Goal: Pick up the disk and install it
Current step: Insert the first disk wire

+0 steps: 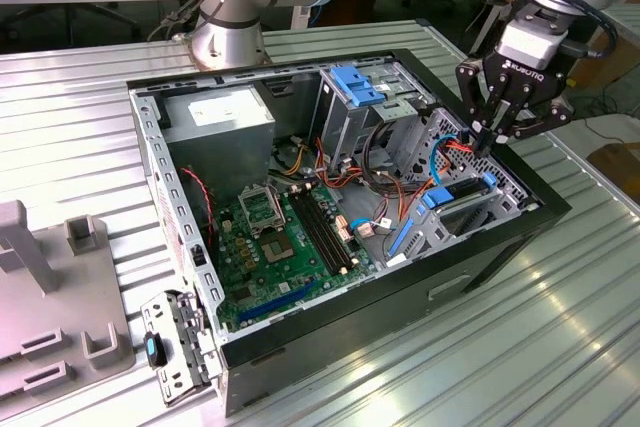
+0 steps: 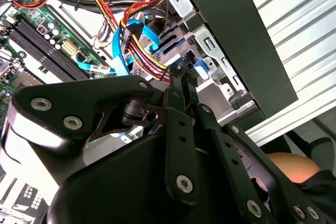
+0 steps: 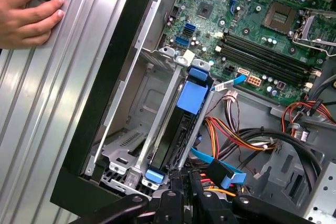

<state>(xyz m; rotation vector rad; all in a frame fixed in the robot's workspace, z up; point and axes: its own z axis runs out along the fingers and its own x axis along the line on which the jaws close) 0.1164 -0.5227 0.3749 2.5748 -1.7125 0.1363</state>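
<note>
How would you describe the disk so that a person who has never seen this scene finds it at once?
Look inside the open computer case, at the metal cage in the corner near the gripper. The disk stands on edge there, and its bright blue frame sets it apart from the grey metal around it.

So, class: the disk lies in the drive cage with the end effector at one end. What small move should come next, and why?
Probably a short push along the slot. The disk lies between the drive cage rails, and the end effector sits at its end, beside the cables. Whether the disk is fully seated I cannot tell.
</note>
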